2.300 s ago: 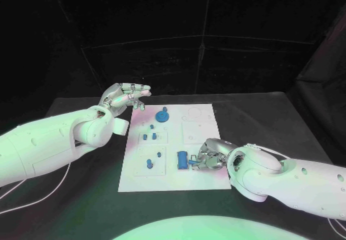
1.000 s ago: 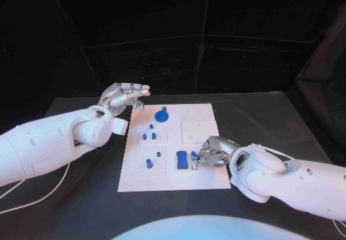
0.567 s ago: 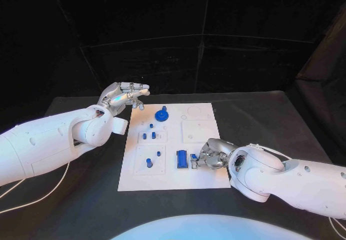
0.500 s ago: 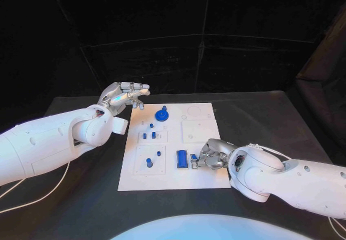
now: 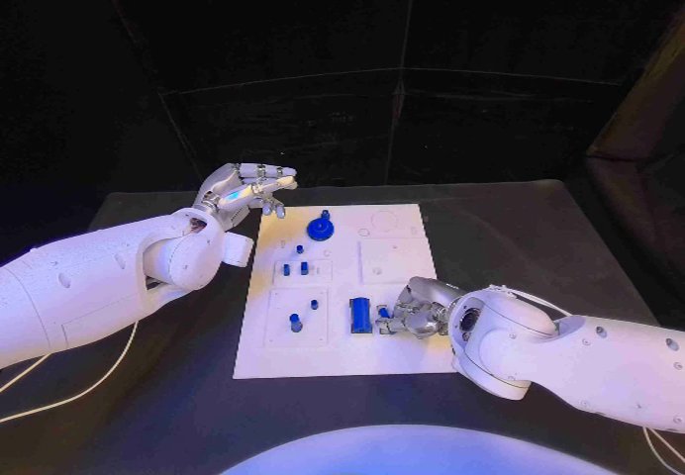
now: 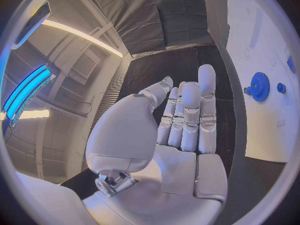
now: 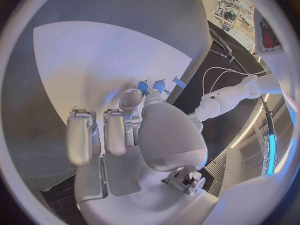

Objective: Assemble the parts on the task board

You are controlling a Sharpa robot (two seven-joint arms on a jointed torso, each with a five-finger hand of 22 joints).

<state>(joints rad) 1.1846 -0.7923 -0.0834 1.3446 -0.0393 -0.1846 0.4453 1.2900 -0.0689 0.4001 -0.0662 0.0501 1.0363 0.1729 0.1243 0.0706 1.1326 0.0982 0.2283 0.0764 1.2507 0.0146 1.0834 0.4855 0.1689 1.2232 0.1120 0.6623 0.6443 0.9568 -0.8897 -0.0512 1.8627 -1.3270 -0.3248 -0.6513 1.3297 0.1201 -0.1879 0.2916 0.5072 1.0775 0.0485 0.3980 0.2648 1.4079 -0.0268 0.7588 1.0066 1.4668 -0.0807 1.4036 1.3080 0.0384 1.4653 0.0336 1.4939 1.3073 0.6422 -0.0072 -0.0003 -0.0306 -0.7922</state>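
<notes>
**Right hand stays still over a small blue piece beside the block**

The right hand [image 5: 411, 319] is down on the near right part of the white board [image 5: 404, 364], fingers curled in, with its fingertips [image 7: 145, 92] against a small blue piece [image 5: 383, 314]. It looks pinched between thumb and a finger, though the grip itself is partly hidden, so I judge it held rather than merely touched. Just beside that piece, toward the middle of the board, lies the blue block [image 5: 360, 314].

Compared with a second ago the hand has not moved, and the small piece is where it was, staying close by the block. That suggests the hand is keeping the piece in place, not carrying it elsewhere; the step reads as still under way, since the fingers have not let go.

Further out, two small pegs [image 5: 294, 269] stand in the middle of the board, another peg [image 5: 296, 321] sits nearer, and the blue gear [image 5: 322, 229] rests at the far end, none of them displaced.

The left hand [image 5: 248, 188] hovers off the board's far left corner as before, fingers loosely curled with gaps between them, holding nothing.
</notes>
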